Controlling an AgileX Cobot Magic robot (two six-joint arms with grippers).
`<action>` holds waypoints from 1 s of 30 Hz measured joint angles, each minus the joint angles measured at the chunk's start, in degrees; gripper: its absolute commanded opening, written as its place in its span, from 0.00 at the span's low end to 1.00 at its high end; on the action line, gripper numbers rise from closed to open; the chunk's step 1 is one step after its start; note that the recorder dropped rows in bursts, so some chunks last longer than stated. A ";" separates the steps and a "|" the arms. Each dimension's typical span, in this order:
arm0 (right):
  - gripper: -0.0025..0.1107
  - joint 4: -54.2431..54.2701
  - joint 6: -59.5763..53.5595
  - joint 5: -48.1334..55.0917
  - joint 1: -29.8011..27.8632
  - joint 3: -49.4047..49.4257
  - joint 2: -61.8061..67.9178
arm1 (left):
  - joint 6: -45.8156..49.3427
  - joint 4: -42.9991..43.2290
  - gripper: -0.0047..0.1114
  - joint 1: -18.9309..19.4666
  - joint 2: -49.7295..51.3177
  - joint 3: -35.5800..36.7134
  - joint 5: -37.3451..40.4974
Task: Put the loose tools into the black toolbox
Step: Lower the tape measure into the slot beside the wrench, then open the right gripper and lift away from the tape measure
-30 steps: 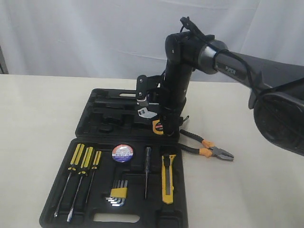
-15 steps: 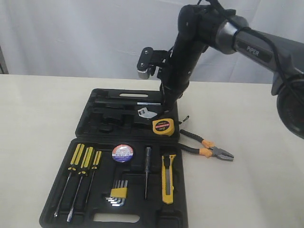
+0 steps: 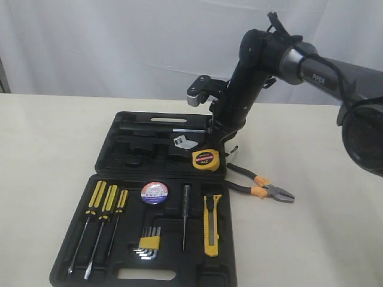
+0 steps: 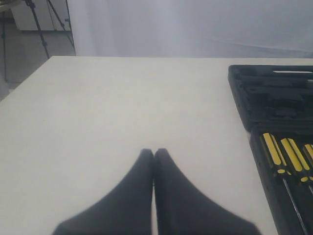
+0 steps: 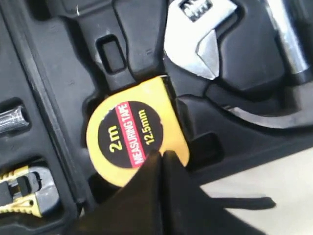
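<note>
Pliers [image 3: 263, 188] lie just beside the right edge of the toolbox [image 3: 105, 160]; right gripper [image 5: 161, 155], fingers pressed together and empty, should spread wide across both handles.

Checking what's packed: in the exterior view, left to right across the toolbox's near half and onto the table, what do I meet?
Yellow-black screwdrivers → tape roll → slim dark screwdriver → utility knife → pliers, lying on the table.

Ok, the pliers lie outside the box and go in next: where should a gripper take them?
Probably from straight above, closing across the pliers at the orange collars: they lie flat on the table, and the splayed handles converge there into one narrow section.
</note>
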 measured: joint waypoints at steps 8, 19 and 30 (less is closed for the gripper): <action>0.02 0.09 0.22 0.00 0.11 0.00 2.38 | 0.00 0.00 0.04 0.00 0.00 0.00 0.00; 0.02 0.09 0.29 0.00 0.72 0.00 1.48 | 0.00 0.00 0.04 0.00 0.00 0.00 0.00; 0.02 0.36 1.12 0.00 0.72 0.52 2.47 | 0.00 0.00 0.04 0.00 0.00 0.00 0.00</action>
